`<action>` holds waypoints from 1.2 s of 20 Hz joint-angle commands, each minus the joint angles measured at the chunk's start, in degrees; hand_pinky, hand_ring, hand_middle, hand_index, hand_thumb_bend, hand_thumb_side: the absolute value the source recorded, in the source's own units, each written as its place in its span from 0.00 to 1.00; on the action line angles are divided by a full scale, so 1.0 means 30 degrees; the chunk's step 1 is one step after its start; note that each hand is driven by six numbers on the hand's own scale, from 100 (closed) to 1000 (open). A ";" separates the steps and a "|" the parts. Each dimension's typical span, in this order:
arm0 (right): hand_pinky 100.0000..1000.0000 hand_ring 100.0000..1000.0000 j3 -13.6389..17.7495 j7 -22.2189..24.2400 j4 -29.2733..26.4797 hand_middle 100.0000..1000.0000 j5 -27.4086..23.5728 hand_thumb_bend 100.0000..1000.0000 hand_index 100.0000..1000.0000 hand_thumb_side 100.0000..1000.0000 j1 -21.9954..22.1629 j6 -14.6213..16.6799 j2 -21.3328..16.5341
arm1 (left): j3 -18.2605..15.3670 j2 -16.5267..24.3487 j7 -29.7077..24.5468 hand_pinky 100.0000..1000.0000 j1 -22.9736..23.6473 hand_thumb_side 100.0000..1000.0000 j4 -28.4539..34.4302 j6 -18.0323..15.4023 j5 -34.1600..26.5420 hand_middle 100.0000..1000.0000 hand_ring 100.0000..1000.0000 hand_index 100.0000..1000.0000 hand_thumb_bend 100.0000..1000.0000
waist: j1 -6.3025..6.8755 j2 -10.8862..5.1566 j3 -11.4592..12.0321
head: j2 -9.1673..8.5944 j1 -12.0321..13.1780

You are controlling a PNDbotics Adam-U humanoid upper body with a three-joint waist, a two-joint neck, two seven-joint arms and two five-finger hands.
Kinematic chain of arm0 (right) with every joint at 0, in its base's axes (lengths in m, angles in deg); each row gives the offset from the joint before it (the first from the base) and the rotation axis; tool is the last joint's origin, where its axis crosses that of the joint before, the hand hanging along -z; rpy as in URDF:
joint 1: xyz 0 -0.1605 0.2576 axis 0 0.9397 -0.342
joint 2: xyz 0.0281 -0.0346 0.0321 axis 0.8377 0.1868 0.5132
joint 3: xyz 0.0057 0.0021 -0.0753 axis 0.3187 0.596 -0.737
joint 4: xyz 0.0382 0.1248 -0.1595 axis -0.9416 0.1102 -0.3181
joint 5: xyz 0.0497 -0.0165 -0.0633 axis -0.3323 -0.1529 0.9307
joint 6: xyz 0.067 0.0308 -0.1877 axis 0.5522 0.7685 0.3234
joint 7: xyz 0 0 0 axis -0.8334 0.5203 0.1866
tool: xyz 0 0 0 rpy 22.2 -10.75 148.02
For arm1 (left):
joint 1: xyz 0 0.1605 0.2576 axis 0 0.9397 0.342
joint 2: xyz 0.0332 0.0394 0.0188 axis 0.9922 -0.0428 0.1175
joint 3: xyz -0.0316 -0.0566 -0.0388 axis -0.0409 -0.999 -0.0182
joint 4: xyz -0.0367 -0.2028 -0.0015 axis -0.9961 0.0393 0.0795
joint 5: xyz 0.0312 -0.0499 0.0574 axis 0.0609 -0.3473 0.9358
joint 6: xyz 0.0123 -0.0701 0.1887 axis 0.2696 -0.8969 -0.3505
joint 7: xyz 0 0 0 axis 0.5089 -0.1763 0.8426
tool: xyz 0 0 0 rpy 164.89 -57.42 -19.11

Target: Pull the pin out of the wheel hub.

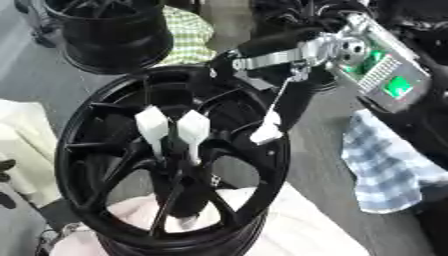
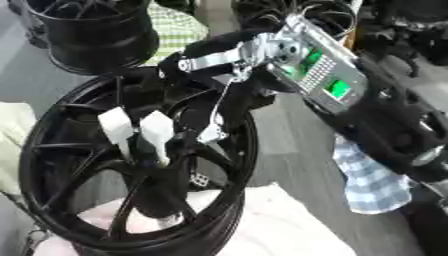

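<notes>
Black and glossy, the wheel hub (image 1: 171,165) fills the near middle of the scene, propped up on a pale pink cloth (image 1: 306,230) with its spoked face turned toward the camera. A second black wheel (image 1: 109,32) stands at the far left, and more black wheels stand in the background.

Two white pins show at the hub. They stand side by side at the centre of the spokes, their broad white heads up and their thin stems running down into the hub. The white piece to their right, near the rim, on a thin rod, is part of the right hand (image 1: 262,57).

That hand comes in from the upper right, silver fingers spread open. Behind it the silver wrist carries an open casing (image 1: 385,75) with green boards. The left hand shows in neither view.

Two checked cloths are visible: a blue one (image 1: 389,167) at the right and a green one (image 1: 188,32) at the far middle. No writing or brand can be read anywhere.
</notes>
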 commanded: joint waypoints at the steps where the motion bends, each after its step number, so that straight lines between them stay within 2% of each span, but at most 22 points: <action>1: 0.90 0.93 -0.0002 -0.0278 0.0907 0.93 0.0716 0.37 0.97 0.20 -0.0461 0.0532 0.0203 | 0.0114 0.0020 -0.0008 0.52 -0.0407 0.79 0.0450 0.0229 -0.0259 0.60 0.90 0.78 0.00 | 0.0094 -0.0065 0.0143 | -0.0044 -0.0339; 14: 0.89 0.91 -0.0566 -0.0717 0.2936 0.88 0.2051 0.33 0.96 0.20 -0.0541 0.1691 0.1308 | 0.0360 -0.0235 -0.0008 0.52 -0.0797 0.79 0.0569 0.0650 -0.0484 0.60 0.90 0.78 0.00 | 0.0179 0.0089 0.0591 | -0.0044 -0.0973; 24: 0.86 0.84 -0.0778 -0.1297 0.4078 0.79 0.2609 0.30 0.92 0.19 -0.0486 0.2275 0.1872 | 0.0482 -0.0328 -0.0008 0.52 -0.0973 0.79 0.0578 0.0792 -0.0541 0.60 0.90 0.78 0.00 | 0.0193 0.0148 0.0841 | -0.0044 -0.1197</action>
